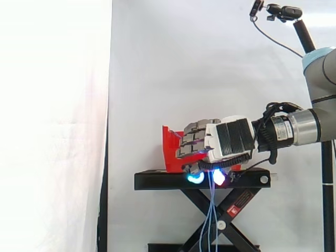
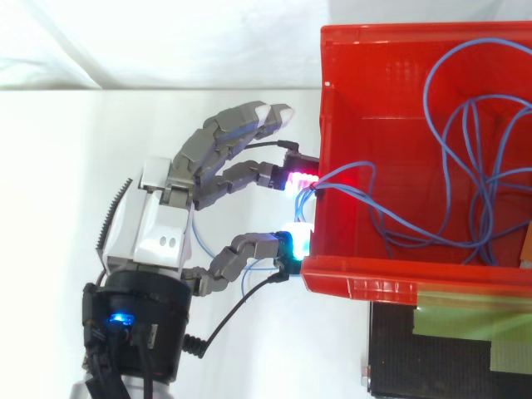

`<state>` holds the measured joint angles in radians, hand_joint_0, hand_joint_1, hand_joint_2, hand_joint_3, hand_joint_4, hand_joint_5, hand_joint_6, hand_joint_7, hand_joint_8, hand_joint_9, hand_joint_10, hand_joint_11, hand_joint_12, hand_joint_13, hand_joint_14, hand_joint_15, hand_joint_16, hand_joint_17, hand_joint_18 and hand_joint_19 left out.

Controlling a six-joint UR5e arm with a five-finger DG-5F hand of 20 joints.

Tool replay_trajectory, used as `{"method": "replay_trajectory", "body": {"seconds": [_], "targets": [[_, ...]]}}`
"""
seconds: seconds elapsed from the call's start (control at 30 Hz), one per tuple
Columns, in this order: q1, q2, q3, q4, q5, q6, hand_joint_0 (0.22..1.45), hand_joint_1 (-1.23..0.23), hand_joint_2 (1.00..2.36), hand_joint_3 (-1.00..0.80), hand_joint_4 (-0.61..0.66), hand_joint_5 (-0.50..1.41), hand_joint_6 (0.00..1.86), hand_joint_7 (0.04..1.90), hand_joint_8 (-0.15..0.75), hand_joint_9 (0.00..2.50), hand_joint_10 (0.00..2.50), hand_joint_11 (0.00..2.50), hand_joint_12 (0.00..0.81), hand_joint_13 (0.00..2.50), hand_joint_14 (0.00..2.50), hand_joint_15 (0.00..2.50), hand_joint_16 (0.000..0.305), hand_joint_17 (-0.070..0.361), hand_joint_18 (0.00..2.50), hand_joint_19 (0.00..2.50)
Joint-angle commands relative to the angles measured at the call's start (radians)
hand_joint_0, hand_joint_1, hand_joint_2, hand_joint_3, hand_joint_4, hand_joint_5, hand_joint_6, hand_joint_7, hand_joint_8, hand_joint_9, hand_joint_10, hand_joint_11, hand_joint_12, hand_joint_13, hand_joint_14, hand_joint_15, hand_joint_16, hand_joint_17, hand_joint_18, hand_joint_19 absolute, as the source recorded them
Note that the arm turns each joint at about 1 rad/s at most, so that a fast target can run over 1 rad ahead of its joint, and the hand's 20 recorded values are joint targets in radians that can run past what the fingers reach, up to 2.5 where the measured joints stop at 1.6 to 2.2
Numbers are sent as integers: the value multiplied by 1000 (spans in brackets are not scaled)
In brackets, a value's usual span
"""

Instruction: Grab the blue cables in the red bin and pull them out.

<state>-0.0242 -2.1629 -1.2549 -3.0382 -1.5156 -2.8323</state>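
Note:
The red bin (image 2: 332,274) stands on the black stand (image 1: 157,181) and holds a loose tangle of thin blue cables (image 2: 465,158). A few strands come over the bin's left wall (image 2: 319,189) and run between a curled finger with a magenta pad (image 2: 301,179) and the thumb with a cyan pad (image 2: 291,246). My hand (image 2: 154,229) sits just outside that wall, curled on these strands, with its other fingers stretched toward the bin's far corner. In the side view the hand (image 1: 226,139) is level with the bin, and blue cables (image 1: 211,215) hang from under it past the stand.
The stand is a black scissor lift (image 1: 220,215) before a white curtain. A camera on a black pole (image 1: 302,29) rises at the right behind the arm. In the top view a dark plate (image 2: 449,349) lies under the bin's near edge.

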Motion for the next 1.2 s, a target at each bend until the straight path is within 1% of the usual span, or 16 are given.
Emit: {"method": "replay_trajectory", "body": {"seconds": [0.0, 0.13, 0.27, 0.6, 0.93, 1.17], "targets": [[0, 0, -1, -1, 0, 0, 780, -1030, 1000, -1000, 7, 879, 12, 799, 193, 631, 19, 452, 313, 663, 19, 463, 45, 102, 511, 574], [1, 0, 0, -1, 0, 0, 780, -1030, 1000, -1000, 6, 896, 3, 812, 192, 643, 18, 436, 310, 666, 19, 452, 45, 102, 518, 575], [-2, 0, 0, -2, 0, 0, 782, -1027, 1000, -1000, -4, 905, 0, 821, 196, 653, 18, 442, 308, 674, 21, 457, 45, 101, 519, 575], [-2, 0, 0, -7, 0, 0, 790, -1016, 1000, -1000, -5, 922, 5, 821, 188, 663, 19, 448, 307, 686, 19, 465, 45, 101, 528, 576], [-2, 0, 0, -7, 0, 0, 763, -943, 1000, -1000, -5, 924, 35, 812, 194, 683, 18, 448, 309, 694, 20, 459, 45, 102, 536, 570], [-5, 0, 0, -7, 0, 0, 763, -935, 1000, -1000, -6, 923, 40, 810, 193, 683, 18, 448, 309, 699, 20, 458, 45, 101, 540, 570]]}}
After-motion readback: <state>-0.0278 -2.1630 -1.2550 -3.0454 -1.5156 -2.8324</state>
